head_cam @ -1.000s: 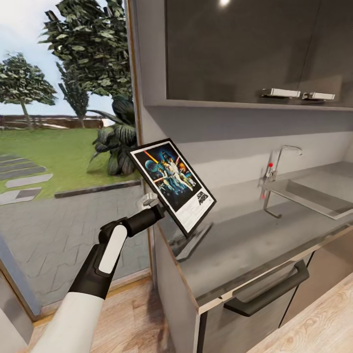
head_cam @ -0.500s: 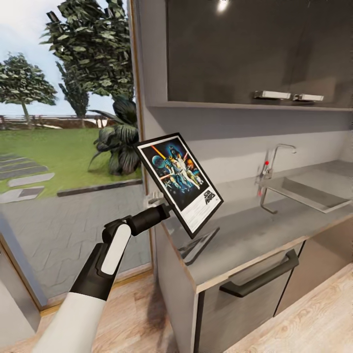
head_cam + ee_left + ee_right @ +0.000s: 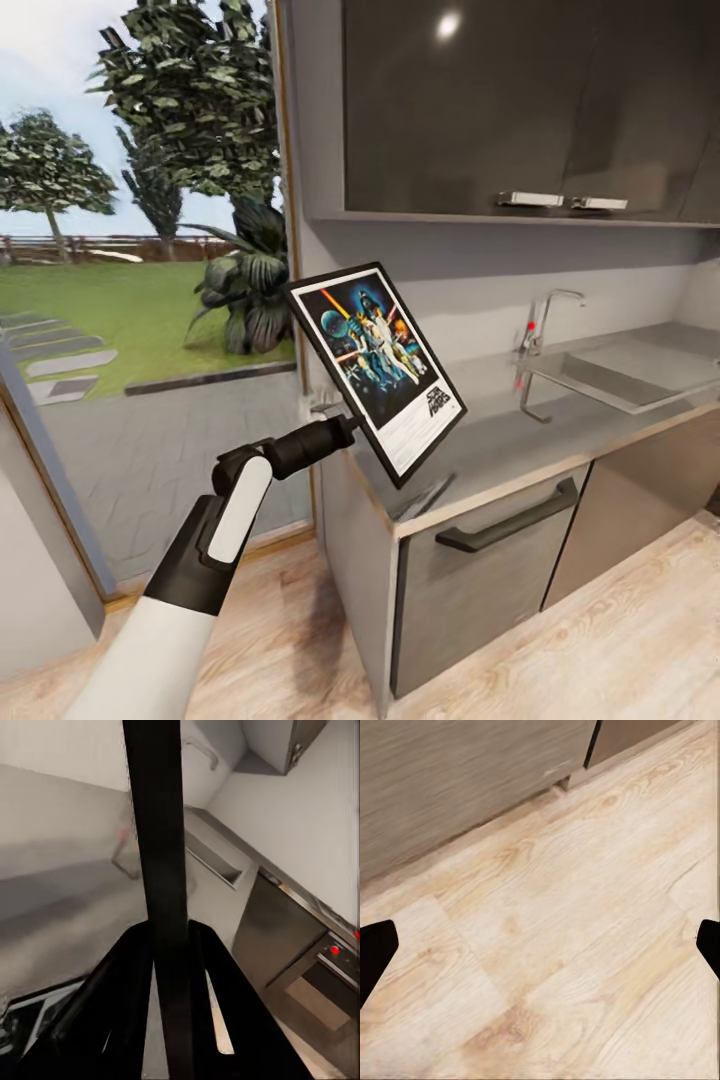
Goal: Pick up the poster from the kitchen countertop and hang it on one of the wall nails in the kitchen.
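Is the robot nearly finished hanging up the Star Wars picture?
Not yet. Done: the poster is off the kitchen countertop, held tilted in the air above its end. In hand: the left gripper has its jaws clamped on the frame's edge. Left: carrying it to a wall nail and hanging it.

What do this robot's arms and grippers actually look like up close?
The left arm has a smooth white shell near the body, then glossy black casing with a white oval panel, ending in a round black wrist. No loose cables or markings show. The left gripper has two flat, wedge-shaped black fingers. Of the right gripper, just two black fingertips show at the picture's edges.
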